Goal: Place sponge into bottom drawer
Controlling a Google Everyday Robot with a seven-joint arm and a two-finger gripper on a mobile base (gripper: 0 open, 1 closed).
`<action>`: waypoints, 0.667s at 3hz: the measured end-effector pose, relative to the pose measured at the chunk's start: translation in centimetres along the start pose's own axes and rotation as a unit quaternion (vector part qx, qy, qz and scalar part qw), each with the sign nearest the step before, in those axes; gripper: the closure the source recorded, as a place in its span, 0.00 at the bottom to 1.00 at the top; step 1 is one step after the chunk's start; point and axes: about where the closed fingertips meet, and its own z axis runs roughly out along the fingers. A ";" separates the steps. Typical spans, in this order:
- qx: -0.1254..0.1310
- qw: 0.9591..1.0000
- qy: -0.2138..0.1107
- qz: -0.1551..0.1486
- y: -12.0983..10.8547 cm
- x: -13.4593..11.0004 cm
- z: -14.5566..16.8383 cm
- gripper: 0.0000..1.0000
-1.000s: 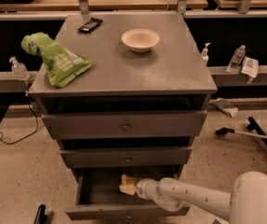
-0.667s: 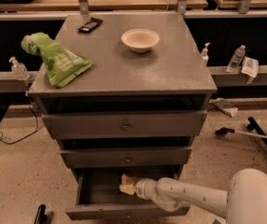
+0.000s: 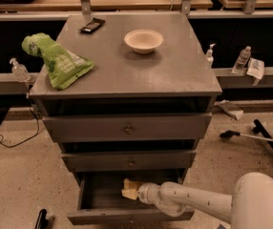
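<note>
The bottom drawer (image 3: pixel 98 217) of the grey cabinet stands pulled open, its inside dark. The pale yellow sponge (image 3: pixel 129 189) is inside the drawer, near its middle, at the tip of my white arm. My gripper (image 3: pixel 137 192) reaches into the drawer from the right and is at the sponge, its end hidden behind the wrist and the sponge. I cannot tell whether the sponge rests on the drawer floor or is held above it.
A green bag (image 3: pixel 55 61), a white bowl (image 3: pixel 143 41) and a black flat object (image 3: pixel 92 25) lie on the cabinet top (image 3: pixel 174 75). The two upper drawers (image 3: pixel 127 128) are slightly ajar. Bottles and a black stand sit on the floor and shelf to the right.
The arm and the sponge have shifted very slightly inside the bottom drawer; otherwise nothing has visibly changed.
</note>
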 end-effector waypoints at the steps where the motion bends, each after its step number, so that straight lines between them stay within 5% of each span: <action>1: -0.001 1.000 0.000 0.000 0.1 0.0 0.1 0.17; 2: -0.002 1.000 0.001 0.000 0.3 0.1 0.2 0.00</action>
